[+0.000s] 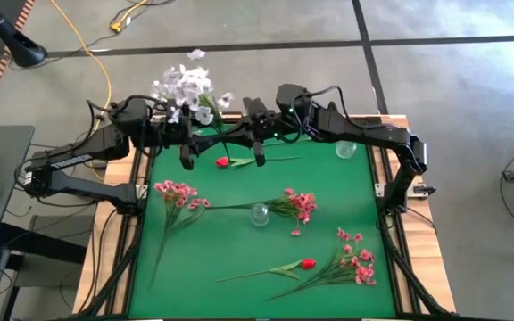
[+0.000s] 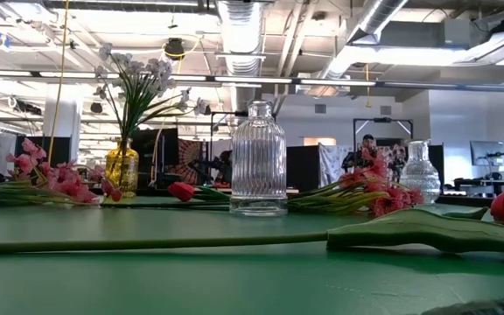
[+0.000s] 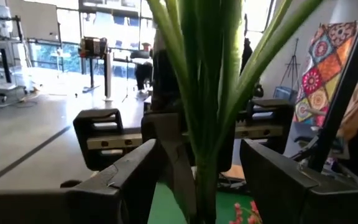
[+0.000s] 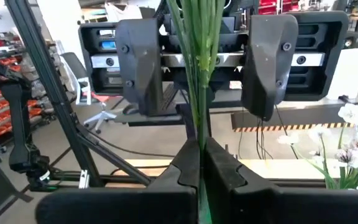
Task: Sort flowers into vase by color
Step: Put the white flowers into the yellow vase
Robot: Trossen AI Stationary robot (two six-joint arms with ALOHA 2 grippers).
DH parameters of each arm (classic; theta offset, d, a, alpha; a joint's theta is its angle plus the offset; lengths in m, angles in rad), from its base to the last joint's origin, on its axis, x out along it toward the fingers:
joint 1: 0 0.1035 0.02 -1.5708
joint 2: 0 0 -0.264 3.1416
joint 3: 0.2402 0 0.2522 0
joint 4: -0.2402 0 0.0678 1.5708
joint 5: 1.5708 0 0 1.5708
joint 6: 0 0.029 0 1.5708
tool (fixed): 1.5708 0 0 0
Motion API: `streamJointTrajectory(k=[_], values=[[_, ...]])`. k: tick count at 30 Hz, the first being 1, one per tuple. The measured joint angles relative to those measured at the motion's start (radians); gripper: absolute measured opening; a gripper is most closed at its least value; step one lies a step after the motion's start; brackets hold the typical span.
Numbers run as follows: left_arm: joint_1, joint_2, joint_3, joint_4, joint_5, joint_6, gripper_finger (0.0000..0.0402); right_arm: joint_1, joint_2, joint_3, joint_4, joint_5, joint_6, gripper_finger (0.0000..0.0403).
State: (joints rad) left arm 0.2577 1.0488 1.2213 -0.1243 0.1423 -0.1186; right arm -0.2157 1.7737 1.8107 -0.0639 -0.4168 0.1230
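Observation:
A bunch of whitish-lavender flowers (image 1: 186,89) on long green stems (image 4: 199,93) stands upright over the table's far left. My right gripper (image 4: 201,163) is shut on those stems. Facing it, my left gripper (image 3: 204,171) is open, one finger on either side of the same stems (image 3: 205,112), touching nothing. In the low view, whitish flowers (image 2: 143,83) stand with their stems in a yellow vase (image 2: 122,166), and no gripper shows there. Whether these are the held flowers I cannot tell. My right gripper pinches the bundle of green stems (image 4: 200,134) between its two fingers (image 4: 229,171). The fingers lie level, coming from the table's right side, across the stems. The stems stand upright and run on above and below the fingers; their lower ends are out of sight.
Lying on the green mat are pink sprays (image 1: 178,194) (image 1: 297,205) (image 1: 355,263) and red buds (image 1: 223,162) (image 1: 307,264). A clear ribbed vase (image 2: 258,157) stands mid-table, and a second clear vase (image 2: 418,171) at the far right.

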Motion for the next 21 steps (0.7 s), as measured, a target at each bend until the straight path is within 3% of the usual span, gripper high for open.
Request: streamJointTrajectory(k=[8, 21], values=[[0.000, 0.002, 0.000, -0.006, -0.002, -0.009, 0.0200, 0.007, 0.000, 0.000, 0.050, 0.000, -0.001, 0.0034], [-0.001, 0.002, 0.000, -0.005, -0.001, 0.000, 0.0049, 0.006, 0.000, 0.000, 0.049, -0.001, 0.013, 0.0040]])
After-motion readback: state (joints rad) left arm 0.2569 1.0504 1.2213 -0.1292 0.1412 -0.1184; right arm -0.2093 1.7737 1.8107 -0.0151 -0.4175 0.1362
